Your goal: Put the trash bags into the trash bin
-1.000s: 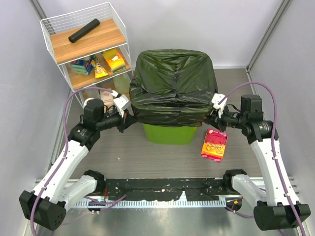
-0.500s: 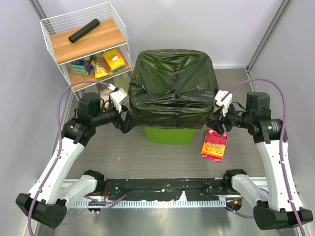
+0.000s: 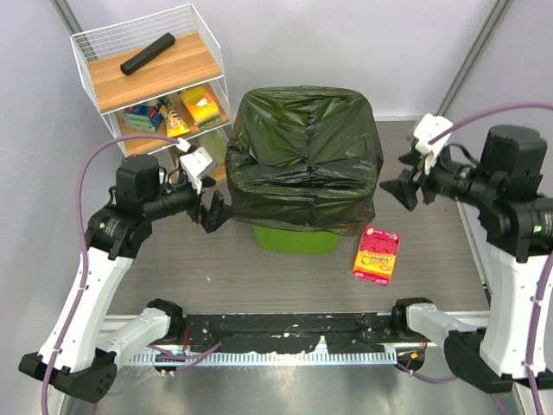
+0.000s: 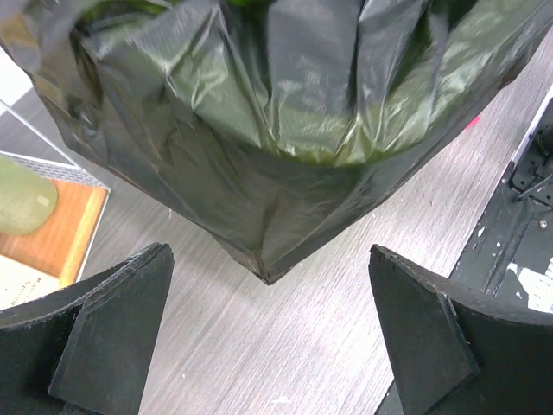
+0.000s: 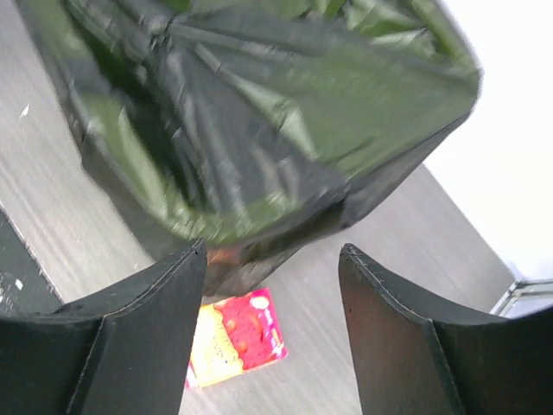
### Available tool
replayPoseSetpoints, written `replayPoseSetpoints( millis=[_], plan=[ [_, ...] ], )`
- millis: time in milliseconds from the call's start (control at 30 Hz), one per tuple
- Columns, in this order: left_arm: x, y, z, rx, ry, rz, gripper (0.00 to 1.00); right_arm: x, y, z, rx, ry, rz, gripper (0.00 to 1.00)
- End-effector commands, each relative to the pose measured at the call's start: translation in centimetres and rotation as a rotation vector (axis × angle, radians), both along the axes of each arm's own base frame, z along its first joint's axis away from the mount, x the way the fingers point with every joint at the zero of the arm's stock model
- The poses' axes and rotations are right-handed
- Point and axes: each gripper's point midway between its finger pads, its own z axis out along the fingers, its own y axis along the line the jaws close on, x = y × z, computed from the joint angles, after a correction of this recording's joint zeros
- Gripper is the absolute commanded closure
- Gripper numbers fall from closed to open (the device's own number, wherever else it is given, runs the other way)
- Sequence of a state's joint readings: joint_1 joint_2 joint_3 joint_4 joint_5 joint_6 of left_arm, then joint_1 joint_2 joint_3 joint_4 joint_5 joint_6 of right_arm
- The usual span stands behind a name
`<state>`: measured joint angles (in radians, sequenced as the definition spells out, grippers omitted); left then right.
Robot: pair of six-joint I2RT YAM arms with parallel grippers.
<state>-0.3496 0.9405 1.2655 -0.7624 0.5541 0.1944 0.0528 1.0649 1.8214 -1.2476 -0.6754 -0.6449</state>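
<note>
The black trash bag [image 3: 304, 156] is draped over the lime-green trash bin [image 3: 285, 239], covering its top and most of its sides; only the bin's lower front shows. My left gripper [image 3: 212, 210] stands open just left of the bag's lower corner, apart from it. In the left wrist view the bag [image 4: 276, 130] hangs ahead of the left gripper [image 4: 268, 341], with its lower corner showing between the fingertips [image 4: 112, 337]. My right gripper [image 3: 403, 188] is open to the right of the bag, clear of it. The right wrist view shows the bag [image 5: 259, 130] beyond the open right gripper [image 5: 272, 333].
A red and yellow snack packet [image 3: 376, 254] lies on the floor right of the bin, also in the right wrist view as the packet [image 5: 235, 339]. A white wire shelf [image 3: 151, 82] at the back left holds a black roll [image 3: 147, 54] and small packages. Walls close in on both sides.
Both grippers opened, let go of the bag's lower edges and drew back outward. The right arm also rose and swung right. The bag stayed draped over the bin.
</note>
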Motion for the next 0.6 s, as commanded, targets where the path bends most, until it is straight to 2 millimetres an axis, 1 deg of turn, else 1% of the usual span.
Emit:
replayPoseSetpoints(
  millis=[0,33,67,100,133,167,200,233,267,300,333,367,400,433,467,500,533,567],
  plan=[
    [-0.4,-0.1,2.6,-0.038,-0.034,-0.001,0.0,4.2,0.1,2.0,0.043,0.04,-0.049,0.33],
    [-0.4,-0.1,2.9,-0.048,-0.033,0.004,0.01,5.9,0.1,2.2,0.042,0.046,-0.051,0.32],
    [-0.4,-0.2,3.1,-0.056,-0.032,0.008,0.0,6.6,0.2,2.5,0.044,0.043,-0.05,0.32],
    [-0.4,-0.2,3.4,-0.065,-0.033,0.013,0.0,8.3,0.3,2.9,0.053,0.038,-0.054,0.32],
    [-0.3,-0.2,3.7,-0.075,-0.03,0.022,0.0,9.1,0.4,3.1,0.056,0.032,-0.057,0.32],
    [-0.3,-0.2,4.1,-0.081,-0.034,0.023,0.0,10.8,0.6,3.4,0.062,0.027,-0.054,0.31],
    [-0.2,-0.2,4.2,-0.081,-0.038,0.029,0.0,11.5,0.8,3.7,0.068,0.018,-0.05,0.31],
    [-0.2,-0.1,4.4,-0.081,-0.042,0.033,0.0,13.1,1.0,4.0,0.07,0.0,-0.047,0.3],
    [0.0,0.0,4.5,-0.079,-0.044,0.044,0.0,13.5,1.5,4.2,0.07,-0.009,-0.036,0.3],
    [0.2,0.0,4.6,-0.076,-0.048,0.047,0.0,14.9,1.8,4.5,0.075,-0.022,-0.034,0.29],
    [0.4,0.1,4.6,-0.072,-0.047,0.051,0.0,15.7,2.4,4.9,0.076,-0.045,-0.022,0.29],
    [0.6,0.1,4.6,-0.07,-0.047,0.057,0.0,16.8,2.9,4.7,0.079,-0.043,-0.019,0.28],
    [0.8,0.1,4.7,-0.069,-0.044,0.06,0.0,17.5,3.4,5.3,0.087,-0.075,-0.017,0.28],
    [1.0,0.0,4.7,-0.066,-0.045,0.064,0.01,18.6,3.7,5.1,0.091,-0.073,-0.022,0.28],
    [1.4,0.0,4.7,-0.064,-0.045,0.073,0.0,19.3,4.1,5.5,0.097,-0.096,-0.02,0.27],
    [1.7,0.0,4.7,-0.062,-0.042,0.078,0.0,20.6,4.3,5.0,0.094,-0.09,-0.034,0.26],
    [2.0,0.0,4.5,-0.058,-0.036,0.082,0.0,21.2,4.7,5.1,0.095,-0.105,-0.034,0.26],
    [2.3,-0.1,4.5,-0.056,-0.031,0.084,0.0,22.5,4.7,4.7,0.092,-0.102,-0.049,0.25]
  ],
)
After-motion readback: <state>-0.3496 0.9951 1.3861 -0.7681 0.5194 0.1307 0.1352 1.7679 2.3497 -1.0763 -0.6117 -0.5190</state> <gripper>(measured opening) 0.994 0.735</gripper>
